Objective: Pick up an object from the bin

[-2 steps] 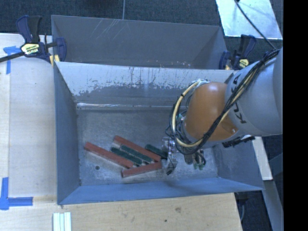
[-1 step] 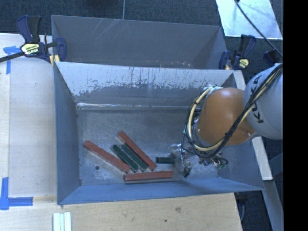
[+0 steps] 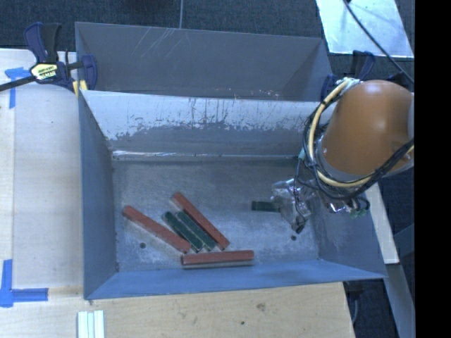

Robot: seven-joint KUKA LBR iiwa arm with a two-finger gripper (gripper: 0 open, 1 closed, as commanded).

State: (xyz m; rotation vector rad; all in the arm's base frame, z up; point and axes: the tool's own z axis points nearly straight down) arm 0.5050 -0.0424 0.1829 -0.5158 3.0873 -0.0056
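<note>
Seemingly my gripper (image 3: 297,213) hangs just beside the small dark green piece (image 3: 264,205), an easy lone pick; open or closed, I cannot tell.

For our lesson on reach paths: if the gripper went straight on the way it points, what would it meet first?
Most likely the bare bin floor near the view's right wall. The gripper points down beside, not over, the small dark green piece, though depth is hard to judge.

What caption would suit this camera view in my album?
Robot hand low in the grey bin, next to a small dark green piece; red-brown and dark green bars lie heaped farther off.
</note>
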